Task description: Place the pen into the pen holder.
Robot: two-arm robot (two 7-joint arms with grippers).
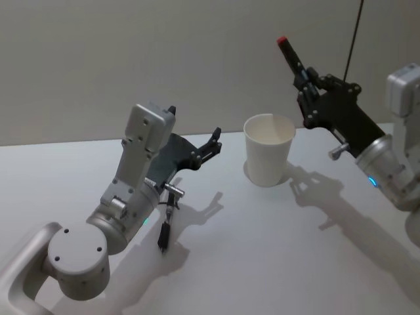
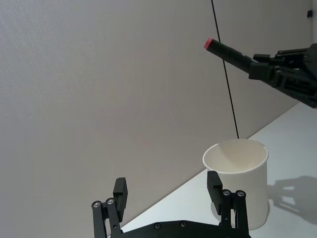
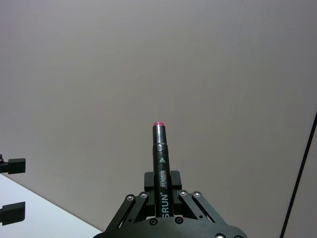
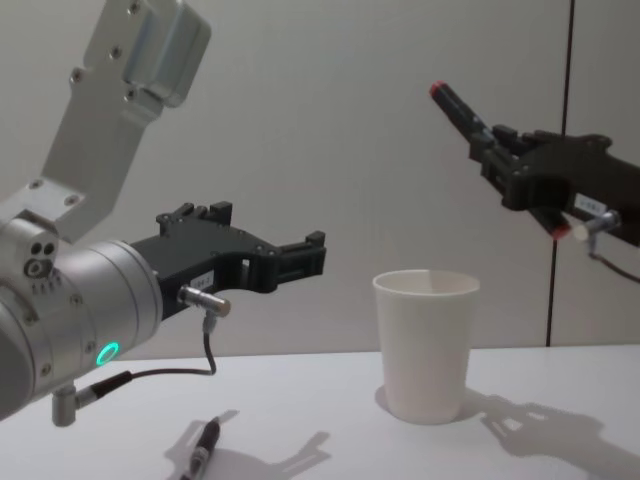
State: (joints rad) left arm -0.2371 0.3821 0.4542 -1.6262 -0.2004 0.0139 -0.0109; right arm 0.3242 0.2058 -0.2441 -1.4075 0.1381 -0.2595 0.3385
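Clamping pen [image 1: 292,58] | right end effector [image 1: 307,77] clear of pen holder [image 1: 268,157] | left end effector [image 1: 214,140] splayed

Silver-grey metal arms with round joints: left arm [image 1: 125,197] at lower left of the head view, right arm [image 1: 397,161] at its right edge. Each bears a small blue-green light [image 1: 373,182] and a black linkage gripper, left gripper [image 1: 214,142] and right gripper [image 1: 307,77], dotted with screws [image 2: 97,204]. A black cable [image 4: 207,352] hangs under the left wrist.

Right gripper [image 1: 307,77] clamping black pen [image 1: 291,56], red end pointing up-left, hanging above-right of pen holder [image 1: 268,157]. Pen holder standing upright on white table [image 1: 275,256]. Left gripper [image 1: 214,140] hovering left of it, fingers apart.
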